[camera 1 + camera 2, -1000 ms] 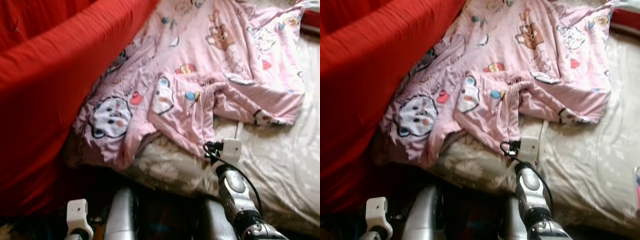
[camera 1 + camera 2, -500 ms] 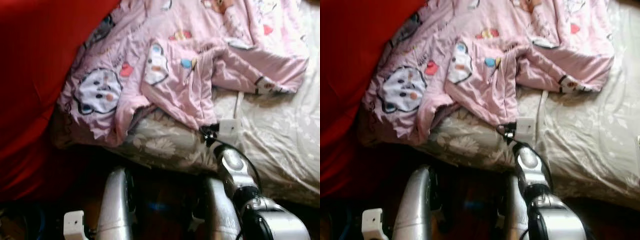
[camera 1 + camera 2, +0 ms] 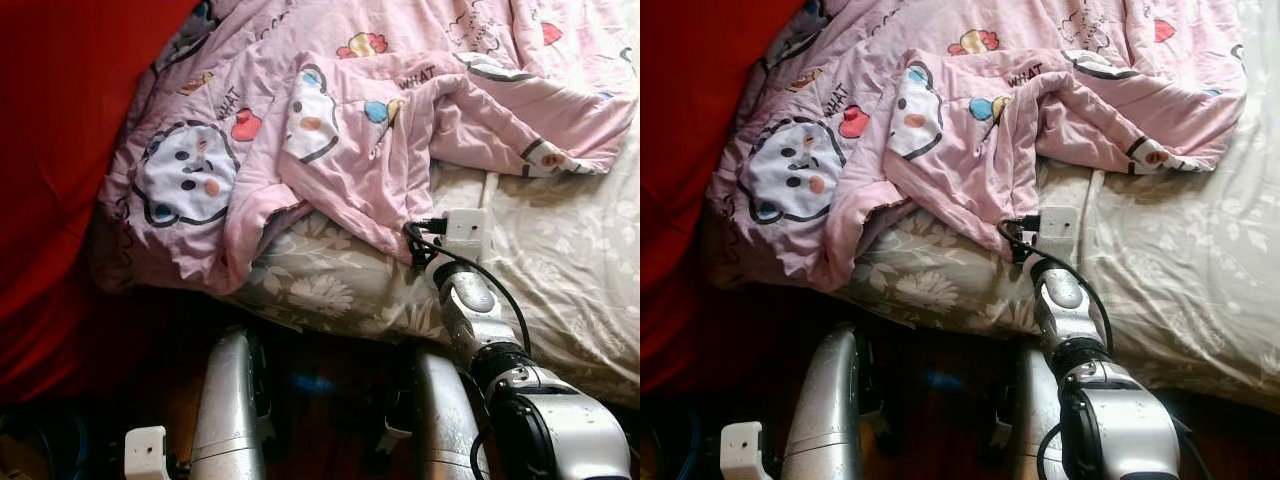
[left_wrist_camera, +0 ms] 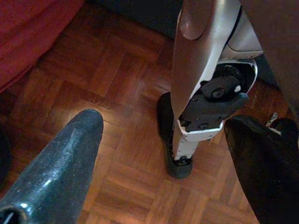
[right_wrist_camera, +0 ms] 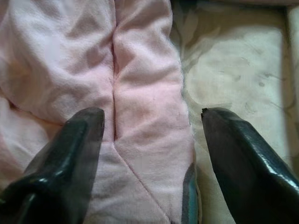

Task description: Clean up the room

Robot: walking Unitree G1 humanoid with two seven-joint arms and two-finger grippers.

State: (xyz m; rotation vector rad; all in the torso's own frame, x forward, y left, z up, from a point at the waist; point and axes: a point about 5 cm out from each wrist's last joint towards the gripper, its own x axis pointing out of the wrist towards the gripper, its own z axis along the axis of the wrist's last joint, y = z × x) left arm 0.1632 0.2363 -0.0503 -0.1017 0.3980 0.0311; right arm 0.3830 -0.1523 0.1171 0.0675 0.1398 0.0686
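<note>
A pink blanket (image 3: 340, 130) printed with cartoon animals lies rumpled across the bed, and one folded flap reaches the bed's near edge. My right arm stretches up to that flap, its white wrist block (image 3: 466, 232) right at the hem. In the right wrist view my right gripper (image 5: 149, 116) is open, its black fingers (image 5: 74, 154) straddling a pink fold of the blanket beside the sheet. My left gripper (image 4: 161, 122) hangs low and open over the parquet floor (image 4: 93, 84), holding nothing.
The bed's beige floral sheet (image 3: 560, 260) spreads to the right of the blanket. A big red fabric mass (image 3: 60, 150) rises at the left against the blanket. Dark floor (image 3: 300, 385) lies under the bed edge. My own leg (image 4: 201, 70) stands by the left gripper.
The camera has tilted down and drawn closer, so the blanket looms larger. My right wrist has stayed at the hem of the folded flap. The left arm still hangs.
</note>
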